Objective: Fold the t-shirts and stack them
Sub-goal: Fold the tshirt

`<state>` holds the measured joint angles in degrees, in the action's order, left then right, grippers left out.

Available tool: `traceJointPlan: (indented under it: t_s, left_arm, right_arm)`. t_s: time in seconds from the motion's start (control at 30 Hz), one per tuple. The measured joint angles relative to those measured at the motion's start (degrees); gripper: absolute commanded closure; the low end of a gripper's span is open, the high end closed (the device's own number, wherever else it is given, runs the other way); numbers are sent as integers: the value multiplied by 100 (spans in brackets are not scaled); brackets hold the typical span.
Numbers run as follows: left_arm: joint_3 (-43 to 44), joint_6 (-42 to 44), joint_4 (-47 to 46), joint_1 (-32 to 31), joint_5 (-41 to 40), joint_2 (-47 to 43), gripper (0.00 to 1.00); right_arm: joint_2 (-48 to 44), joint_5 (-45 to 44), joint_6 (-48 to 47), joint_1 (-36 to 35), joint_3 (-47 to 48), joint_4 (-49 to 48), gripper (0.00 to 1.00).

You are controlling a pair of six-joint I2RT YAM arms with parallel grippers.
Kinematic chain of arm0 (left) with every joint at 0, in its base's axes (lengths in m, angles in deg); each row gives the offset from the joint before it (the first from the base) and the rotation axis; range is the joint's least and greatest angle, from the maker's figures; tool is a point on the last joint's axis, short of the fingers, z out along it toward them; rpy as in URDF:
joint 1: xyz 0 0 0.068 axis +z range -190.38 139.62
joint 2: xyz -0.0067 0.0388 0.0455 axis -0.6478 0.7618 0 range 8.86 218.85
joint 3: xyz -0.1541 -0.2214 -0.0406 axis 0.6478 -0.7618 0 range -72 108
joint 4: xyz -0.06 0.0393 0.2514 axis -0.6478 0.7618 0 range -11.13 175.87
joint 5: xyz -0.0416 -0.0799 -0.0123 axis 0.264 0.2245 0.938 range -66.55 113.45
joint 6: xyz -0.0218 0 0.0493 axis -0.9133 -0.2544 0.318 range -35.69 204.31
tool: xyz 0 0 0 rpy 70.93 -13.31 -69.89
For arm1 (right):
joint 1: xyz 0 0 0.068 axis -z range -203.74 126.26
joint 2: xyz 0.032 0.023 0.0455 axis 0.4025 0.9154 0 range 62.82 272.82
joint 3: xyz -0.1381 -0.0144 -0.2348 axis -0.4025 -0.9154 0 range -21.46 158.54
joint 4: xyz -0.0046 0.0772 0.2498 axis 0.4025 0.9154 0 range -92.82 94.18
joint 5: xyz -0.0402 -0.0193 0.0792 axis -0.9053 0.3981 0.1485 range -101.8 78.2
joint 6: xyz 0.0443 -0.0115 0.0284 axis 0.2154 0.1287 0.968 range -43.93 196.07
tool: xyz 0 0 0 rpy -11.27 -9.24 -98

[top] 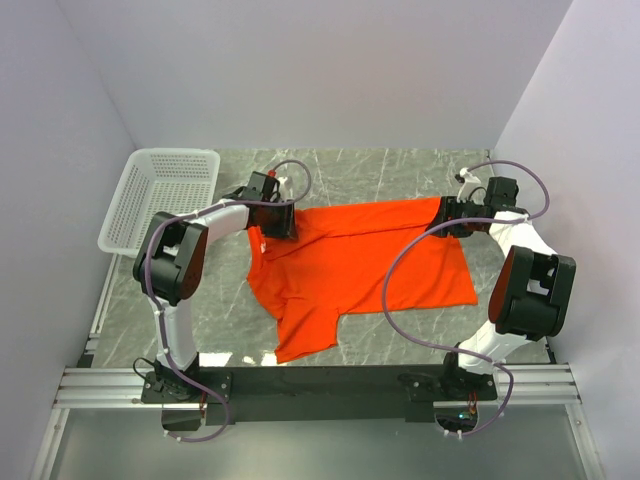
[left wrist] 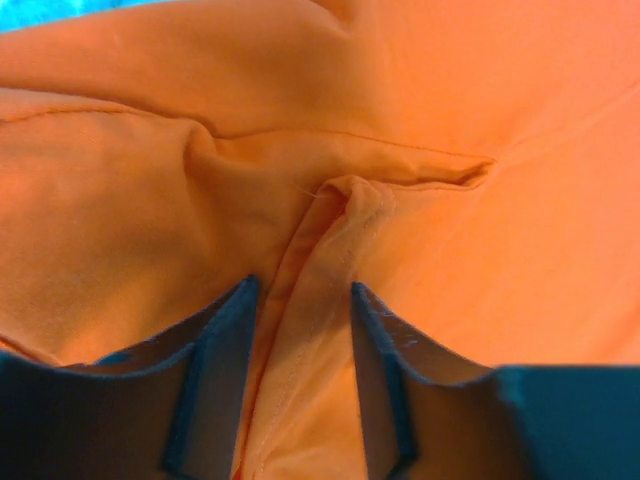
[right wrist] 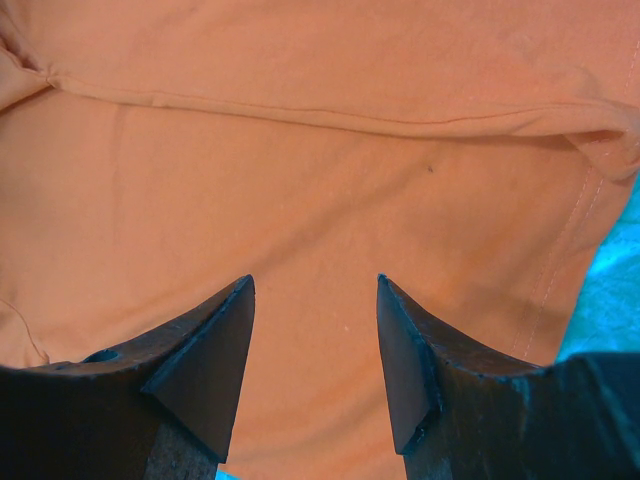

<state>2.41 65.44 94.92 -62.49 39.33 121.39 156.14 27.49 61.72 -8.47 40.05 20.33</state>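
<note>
The orange-red t-shirt (top: 350,265) lies spread on the marble table (top: 400,170), with one sleeve pointing toward the near edge. My left gripper (top: 280,222) is down on the shirt's far left part. In the left wrist view the gripper (left wrist: 300,285) is open, and a raised seamed fold of the shirt (left wrist: 330,230) stands between its fingers. My right gripper (top: 445,215) is at the shirt's far right corner. In the right wrist view the gripper (right wrist: 315,280) is open over flat cloth (right wrist: 300,150) near a hemmed edge. The neck label does not show.
A white plastic mesh basket (top: 165,195) stands at the far left of the table, just left of the left arm. Grey walls close in the back and both sides. The arms' purple cables loop over the shirt's right half and the table.
</note>
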Motion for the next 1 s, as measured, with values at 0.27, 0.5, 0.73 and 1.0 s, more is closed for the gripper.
traceJointPlan:
  t_s: [0.27,0.5,0.73,1.0]
  left_arm:
    - [17,127,98,-33,216,0,75]
    - [-125,201,101,-37,350,-57,77]
    - [-304,315,111,-57,570,-105,78]
    - [-407,511,140,-221,754,-223,80]
  right_arm:
    - [0,-2,-2,0,-2,-2,41]
    - [0,-7,-2,-2,-2,0,41]
    - [0,-9,-2,0,-2,-2,41]
    - [0,-22,0,0,-2,-2,41]
